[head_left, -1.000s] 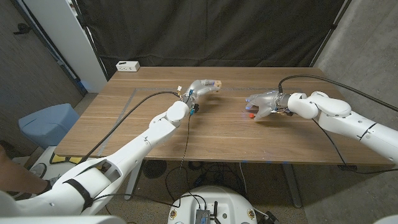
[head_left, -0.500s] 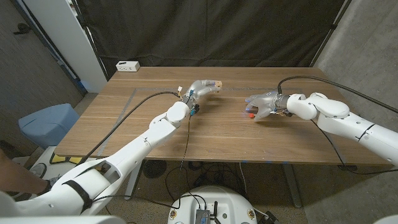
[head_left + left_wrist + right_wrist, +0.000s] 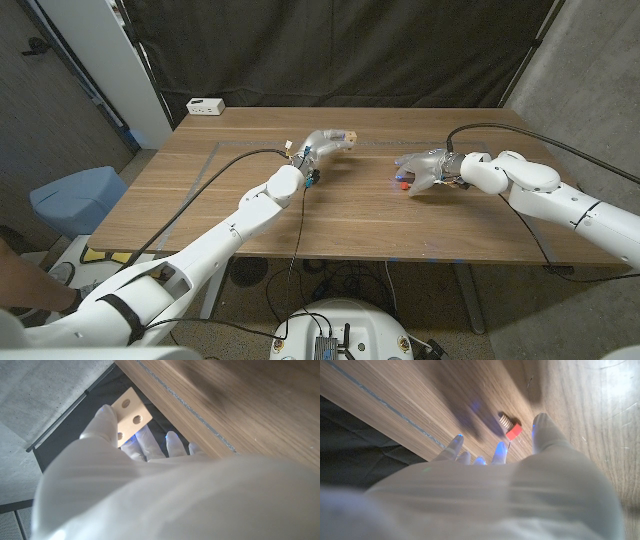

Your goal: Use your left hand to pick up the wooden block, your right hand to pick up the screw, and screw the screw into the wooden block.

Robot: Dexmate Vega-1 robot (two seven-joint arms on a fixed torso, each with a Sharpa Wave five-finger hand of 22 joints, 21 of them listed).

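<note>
the left hand [image 3: 325, 141], up in the middle of the frame, holds the block [image 3: 346, 134] off the table [image 3: 200, 190], with holes showing. over on the right, the right hand [image 3: 425, 168] hangs with spread fingers over the screw [image 3: 402, 184], which lies on the wood, not picked up yet. the screw is small and round, so i think it could roll or slip out when the fingers close.

I am finding no readable text, label, brand, number or sign in any view. I am looking at the white box [image 3: 205, 105] at the table's [image 3: 360, 215] eleven o'clock corner, and nothing on it is legible.
</note>
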